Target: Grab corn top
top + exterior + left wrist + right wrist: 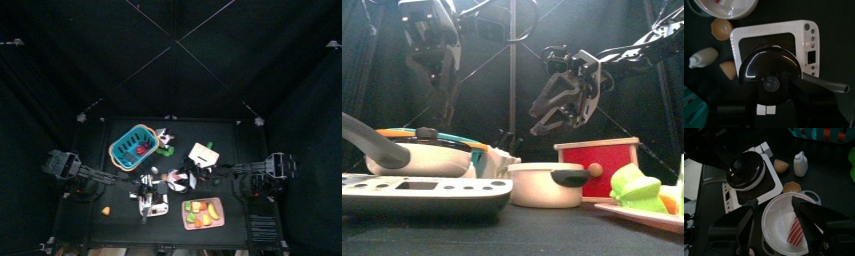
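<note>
Orange corn point(106, 211) lies alone at the table's point(120, 228) front-left corner, well apart from both grippers. Our right gripper point(773, 218) hangs spread above the white pot point(784, 213); our left gripper is mostly open.

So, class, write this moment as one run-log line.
left gripper: raised | right gripper: open above white pot | corn: ungrasped

corn point(106, 211) too small for detail

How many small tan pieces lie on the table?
2. One tan piece lies beside the bottle; the other lies by the white pot. More may be hidden.
</note>
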You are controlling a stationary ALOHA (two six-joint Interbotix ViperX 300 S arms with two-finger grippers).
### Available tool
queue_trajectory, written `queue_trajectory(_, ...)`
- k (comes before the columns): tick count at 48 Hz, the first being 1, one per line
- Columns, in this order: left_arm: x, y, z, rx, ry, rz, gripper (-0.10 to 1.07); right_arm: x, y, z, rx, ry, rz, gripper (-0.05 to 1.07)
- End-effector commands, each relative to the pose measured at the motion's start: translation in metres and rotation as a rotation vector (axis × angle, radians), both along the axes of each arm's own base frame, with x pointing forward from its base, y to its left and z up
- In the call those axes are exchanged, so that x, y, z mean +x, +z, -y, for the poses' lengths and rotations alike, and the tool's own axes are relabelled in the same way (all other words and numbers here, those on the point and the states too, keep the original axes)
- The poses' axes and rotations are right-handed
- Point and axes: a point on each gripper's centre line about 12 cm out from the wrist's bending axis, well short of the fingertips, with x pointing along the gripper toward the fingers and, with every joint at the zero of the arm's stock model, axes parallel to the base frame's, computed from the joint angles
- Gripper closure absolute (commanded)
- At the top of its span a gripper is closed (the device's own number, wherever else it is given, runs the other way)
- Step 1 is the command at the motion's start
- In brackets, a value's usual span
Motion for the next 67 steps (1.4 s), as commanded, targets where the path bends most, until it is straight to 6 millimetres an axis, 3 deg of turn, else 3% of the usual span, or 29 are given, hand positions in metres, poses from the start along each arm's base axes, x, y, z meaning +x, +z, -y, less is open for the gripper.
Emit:
queue_trajectory(1,-0.002,0.025,-0.002,-0.003,-0.005,0.084,0.19,0.004,0.012,0.002,-0.004,-0.003,0.037,0.13)
queue_trajectory(13,-0.036,0.042,0.0,-0.015,-0.042,0.131,0.19,0.003,0.012,0.001,-0.004,-0.002,0.037,0.13)
queue_trajectory(23,-0.078,0.029,0.028,-0.127,-0.077,0.054,0.19,0.004,0.011,0.002,-0.001,-0.007,0.031,0.13)
queue_trajectory(34,-0.117,0.021,0.047,-0.351,0.032,-0.087,0.11,0.006,0.006,0.004,0.003,-0.023,0.007,0.13)
queue_trajectory(47,-0.153,0.009,0.053,-0.331,0.179,-0.308,0.05,0.011,-0.001,0.005,0.007,-0.031,-0.018,0.13)
queue_trajectory(67,-0.181,-0.022,0.065,-0.319,0.512,-0.408,0.05,0.019,-0.005,0.007,-0.001,-0.031,-0.03,0.13)
